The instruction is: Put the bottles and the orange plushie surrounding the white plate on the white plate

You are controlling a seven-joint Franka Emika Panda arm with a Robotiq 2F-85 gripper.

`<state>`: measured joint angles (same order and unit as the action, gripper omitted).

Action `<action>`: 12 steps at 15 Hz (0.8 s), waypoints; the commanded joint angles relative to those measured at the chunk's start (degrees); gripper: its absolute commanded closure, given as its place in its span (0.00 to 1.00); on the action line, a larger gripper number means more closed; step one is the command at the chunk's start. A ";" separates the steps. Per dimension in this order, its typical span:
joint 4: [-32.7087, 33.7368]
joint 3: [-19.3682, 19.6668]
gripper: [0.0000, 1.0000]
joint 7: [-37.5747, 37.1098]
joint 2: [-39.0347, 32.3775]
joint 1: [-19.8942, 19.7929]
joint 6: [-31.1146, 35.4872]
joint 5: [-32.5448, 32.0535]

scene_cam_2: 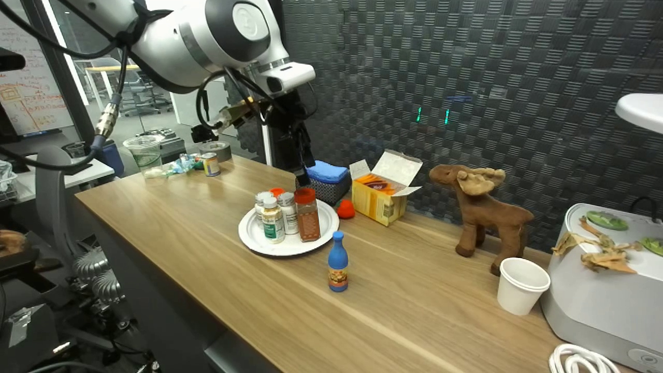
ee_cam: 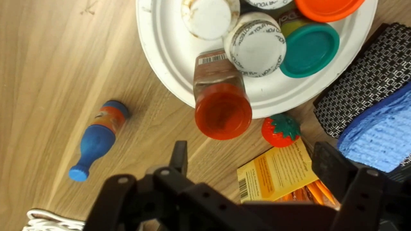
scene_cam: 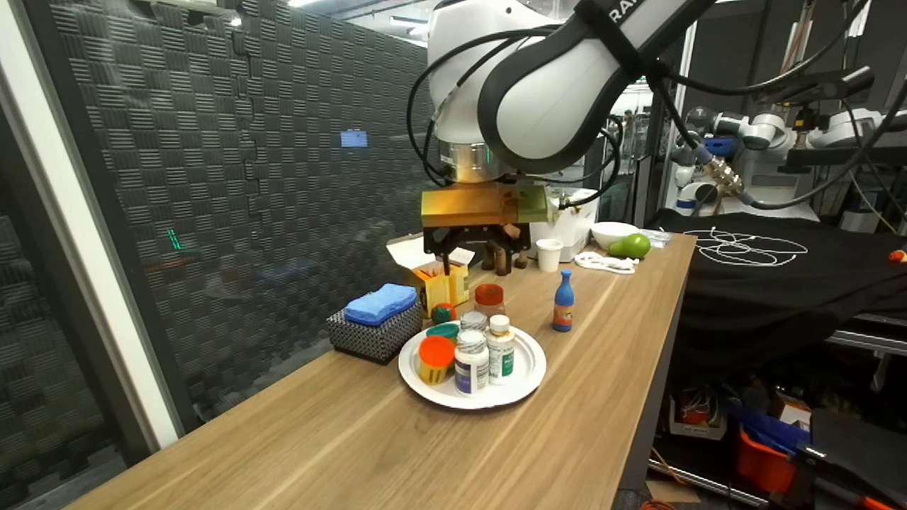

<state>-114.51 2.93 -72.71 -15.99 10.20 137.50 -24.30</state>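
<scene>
Wrist view's top edge crops white plate; whiteboard writing seemingly illegible.

"FOR" and "PROTECT" topped a white bottle; "Doh" marked the yellow tub near it; the arm bore "RA".

White plate, white bottles, red-capped reddish bottle, yellow carton, light-blue cloth, black-and-grey patterned box

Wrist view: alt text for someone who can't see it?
Open, empty gripper at the bottom; at top, a white plate holding tubs and bottles, a red-capped one nearest. A blue bottle stands on the table at left.
</scene>
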 commanded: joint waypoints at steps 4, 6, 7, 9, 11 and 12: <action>2.96 -1.01 0.00 16.25 -0.08 -2.21 -0.66 3.34; 3.45 -1.10 0.00 22.31 -0.33 -3.32 -0.97 5.80; 3.61 -1.09 0.00 26.05 -0.54 -4.01 -0.44 7.04; 4.59 -0.64 0.00 30.90 -1.12 -4.77 -0.53 8.77; 5.68 -0.34 0.00 33.63 -1.69 -5.44 -0.41 10.76; 6.14 -0.48 0.00 34.71 -1.98 -5.82 -0.14 12.36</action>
<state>-111.37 2.85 -42.67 -16.69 5.46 137.53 -15.91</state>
